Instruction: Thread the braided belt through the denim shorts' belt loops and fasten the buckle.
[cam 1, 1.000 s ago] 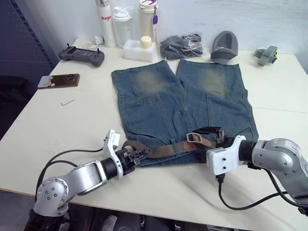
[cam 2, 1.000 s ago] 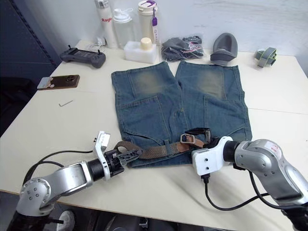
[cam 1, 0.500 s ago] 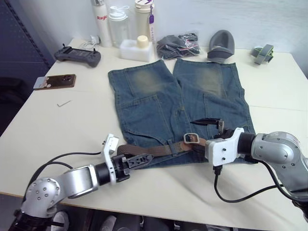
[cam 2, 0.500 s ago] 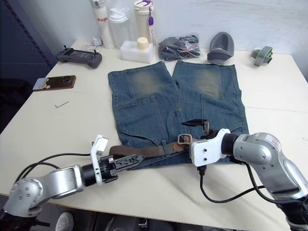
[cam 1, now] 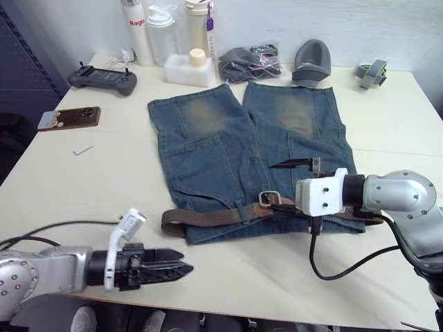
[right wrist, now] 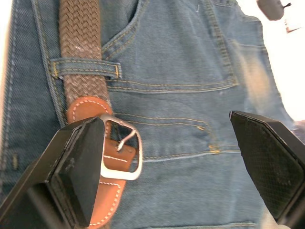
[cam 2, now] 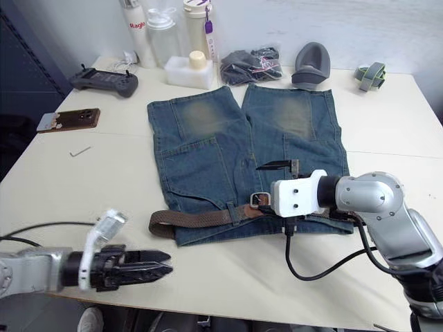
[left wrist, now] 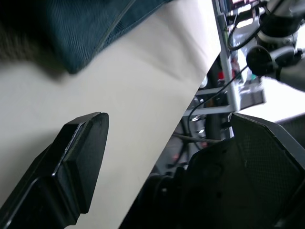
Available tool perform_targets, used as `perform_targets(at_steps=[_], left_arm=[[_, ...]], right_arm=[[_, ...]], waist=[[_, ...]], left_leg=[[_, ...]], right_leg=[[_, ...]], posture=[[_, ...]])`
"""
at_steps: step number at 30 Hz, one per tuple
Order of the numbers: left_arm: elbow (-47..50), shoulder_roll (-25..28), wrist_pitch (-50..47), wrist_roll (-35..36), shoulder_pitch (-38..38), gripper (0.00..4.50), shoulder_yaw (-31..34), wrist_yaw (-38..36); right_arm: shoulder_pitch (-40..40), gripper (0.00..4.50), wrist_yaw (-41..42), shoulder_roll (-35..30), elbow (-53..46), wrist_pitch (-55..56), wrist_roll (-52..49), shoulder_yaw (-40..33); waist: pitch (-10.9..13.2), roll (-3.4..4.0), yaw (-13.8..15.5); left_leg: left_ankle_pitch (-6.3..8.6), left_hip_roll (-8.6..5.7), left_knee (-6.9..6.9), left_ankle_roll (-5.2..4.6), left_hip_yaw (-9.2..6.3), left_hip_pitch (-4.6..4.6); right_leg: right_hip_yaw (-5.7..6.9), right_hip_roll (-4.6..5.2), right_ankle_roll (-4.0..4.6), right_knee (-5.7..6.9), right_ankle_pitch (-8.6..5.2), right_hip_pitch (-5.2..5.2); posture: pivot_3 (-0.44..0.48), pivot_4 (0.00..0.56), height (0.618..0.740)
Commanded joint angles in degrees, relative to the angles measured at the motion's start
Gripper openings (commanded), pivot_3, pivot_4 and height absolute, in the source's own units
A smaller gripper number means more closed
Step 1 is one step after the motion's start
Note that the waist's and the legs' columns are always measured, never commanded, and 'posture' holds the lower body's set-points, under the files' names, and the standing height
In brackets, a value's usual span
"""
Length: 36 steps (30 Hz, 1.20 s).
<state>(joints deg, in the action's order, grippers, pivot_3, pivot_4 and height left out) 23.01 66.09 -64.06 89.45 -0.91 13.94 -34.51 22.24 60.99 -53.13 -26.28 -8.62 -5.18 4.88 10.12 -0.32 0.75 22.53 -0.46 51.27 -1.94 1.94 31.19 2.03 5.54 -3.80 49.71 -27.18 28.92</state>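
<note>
The denim shorts [cam 1: 249, 159] lie flat on the pale tabletop [cam 1: 83, 194], legs pointing toward the far wall and waistband toward the near edge. The braided belt [cam 1: 208, 217] runs along that waistband, its loose dark end poking out past the shorts on the robot's left and resting on the bare tabletop. Seen from the right wrist, the woven strap passes under one of the belt loops [right wrist: 85, 68] and meets its tan leather end, where the buckle [right wrist: 123, 147] sits with its prong lying across the frame on the denim.

The right hand [cam 1: 296, 187] hangs over the waistband just beside the buckle, its two black fingers [right wrist: 76, 167] spread wide apart and holding nothing; the buckle lies between them, close to one finger.

The left hand [cam 1: 160, 268] is low near the front edge of the tabletop, well apart from the belt's loose end, with its fingers apart and empty.

Along the far side stand bottles [cam 1: 160, 31], a white container [cam 1: 185, 68], a dark bundled cloth [cam 1: 250, 63], a grey cap-like object [cam 1: 311, 61] and a small strap roll [cam 1: 370, 72]. A black controller [cam 1: 102, 79], a phone [cam 1: 68, 117] and a small hex key [cam 1: 83, 149] lie on the left.
</note>
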Motion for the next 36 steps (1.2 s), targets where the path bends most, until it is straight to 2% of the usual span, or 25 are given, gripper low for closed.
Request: perform_targets(at_steps=[1, 3, 5, 6, 7, 8, 11, 15, 19, 25, 28, 35, 36], left_arm=[[-16.3, 8.6, 0.9, -2.1, -23.8, 4.43, 4.1, -12.6], [-20.2, 6.2, 1.8, -8.2, -35.0, 4.43, -1.4, -12.7], [-23.6, 2.0, 5.3, -17.0, -43.7, 4.43, -6.5, -13.3], [-25.4, 0.3, 6.3, -21.3, -46.8, 4.43, -9.2, -14.6], [-26.6, -1.0, 7.8, -25.1, -48.6, 4.43, -11.4, -16.1], [-27.5, -2.0, 9.0, -28.8, -50.1, 4.43, -13.9, -18.6], [-27.1, -3.3, 13.5, -39.3, -51.2, 4.43, -22.0, -28.0], [-26.7, -6.6, 22.0, -52.0, -51.1, 4.43, -30.0, -34.2], [-29.8, -14.1, 23.1, -55.7, -54.2, 4.43, -31.2, -36.7], [-38.4, -23.5, 33.5, -66.5, -56.3, 4.43, -33.1, -36.6], [-40.8, -25.6, 37.4, -70.0, -55.6, 3.55, -33.8, -38.4], [-45.3, -29.5, 45.4, -77.7, -53.4, 0.30, -34.5, -38.1], [-45.2, -30.0, 45.6, -78.2, -52.9, 0.02, -34.6, -38.5]], right_arm=[[0.8, 4.50, 0.6, -1.0, -2.7, -4.0, -2.3, -1.4], [-0.3, 4.50, -0.2, -1.3, -4.4, -7.5, -2.6, -2.0], [-1.8, 4.50, -1.5, -0.7, -5.9, -10.6, -3.9, -3.2], [-2.4, 4.50, -2.0, -0.5, -6.6, -11.7, -4.4, -3.6], [-2.9, 4.50, -2.4, -0.4, -7.4, -13.1, -4.7, -3.8], [-3.7, 4.50, -2.7, -0.6, -8.5, -14.6, -5.1, -4.0], [-5.3, 4.50, -2.3, -2.3, -11.1, -16.0, -4.8, -3.7], [-7.6, 4.50, -3.8, -4.4, -12.3, -10.0, 0.7, -3.4], [-9.3, 4.50, -7.1, -3.6, -11.6, -2.9, 7.0, -1.4], [-11.8, 4.50, -13.1, -1.3, -9.0, 8.3, 17.4, 2.2], [-12.6, 4.50, -13.6, -0.5, -9.1, 9.4, 18.4, 1.8], [-13.4, 4.50, -13.9, 0.1, -8.7, 10.6, 19.2, 0.4], [-13.5, 4.50, -13.9, 0.0, -8.5, 10.7, 19.2, 0.3]], waist=[[0.2, -0.45, 0.5], [0.1, -0.12, 0.5], [0.0, 0.42, 0.5], [0.0, 0.44, 0.5], [0.0, 0.41, 0.5], [0.1, 0.30, 0.5], [0.2, 0.00, 0.1], [0.2, -0.01, -0.5], [0.3, -0.06, -0.1], [0.3, -0.06, 0.1], [0.3, -0.07, 0.1], [0.3, -0.06, 0.2], [0.3, -0.06, 0.2]], left_leg=[[-0.19, 0.05, 0.04, 0.23, -0.26, 0.25], [-0.37, 0.12, -0.14, 0.28, -0.33, 0.42], [-0.31, 0.03, -0.23, -0.21, -0.06, 0.18], [-0.24, 0.00, -0.26, -0.36, 0.13, 0.01], [-0.26, -0.05, -0.28, -0.41, 0.14, 0.05], [-0.27, -0.05, -0.27, -0.41, 0.13, 0.08], [-0.35, -0.05, -0.29, -0.29, 0.12, 0.27], [-0.38, -0.04, -0.35, -0.29, 0.13, 0.33], [-0.53, -0.04, -0.35, -0.25, 0.11, 0.28], [-0.70, -0.05, -0.29, -0.28, 0.14, 0.27], [-0.70, -0.05, -0.31, -0.28, 0.13, 0.30], [-0.77, -0.05, -0.26, -0.21, 0.13, 0.27], [-0.77, -0.05, -0.25, -0.21, 0.13, 0.27]], right_leg=[[0.32, -0.02, 0.40, 0.03, 0.14, 0.48], [0.61, 0.07, 0.70, -0.16, 0.31, 0.42], [0.63, 0.37, 0.57, -0.26, 0.37, -0.03], [0.65, 0.51, 0.36, -0.26, 0.44, -0.18], [0.67, 0.56, -0.39, -0.24, 0.78, -0.14], [0.73, 0.57, -0.58, -0.23, 0.81, -0.11], [0.78, 0.57, -0.64, -0.16, 0.82, 0.13], [0.81, 0.61, -0.65, -0.21, 0.83, 0.19], [0.85, 0.64, -0.77, -0.21, 0.89, 0.14], [0.84, 0.68, -0.95, -0.15, 0.99, 0.14], [0.86, 0.68, -0.96, -0.10, 1.00, 0.19], [0.89, 0.68, -0.96, 0.05, 1.00, 0.20], [0.89, 0.68, -0.96, 0.05, 1.00, 0.19]], posture=[[0.000, 0.150, 0.656], [0.000, 0.150, 0.656], [0.000, 0.150, 0.656], [0.000, 0.150, 0.656], [0.000, 0.150, 0.656], [0.000, 0.150, 0.656], [0.000, 0.150, 0.656], [0.000, 0.150, 0.656], [0.000, 0.150, 0.656], [0.000, 0.150, 0.656], [0.000, 0.150, 0.656], [0.000, 0.150, 0.656], [0.000, 0.150, 0.656]])
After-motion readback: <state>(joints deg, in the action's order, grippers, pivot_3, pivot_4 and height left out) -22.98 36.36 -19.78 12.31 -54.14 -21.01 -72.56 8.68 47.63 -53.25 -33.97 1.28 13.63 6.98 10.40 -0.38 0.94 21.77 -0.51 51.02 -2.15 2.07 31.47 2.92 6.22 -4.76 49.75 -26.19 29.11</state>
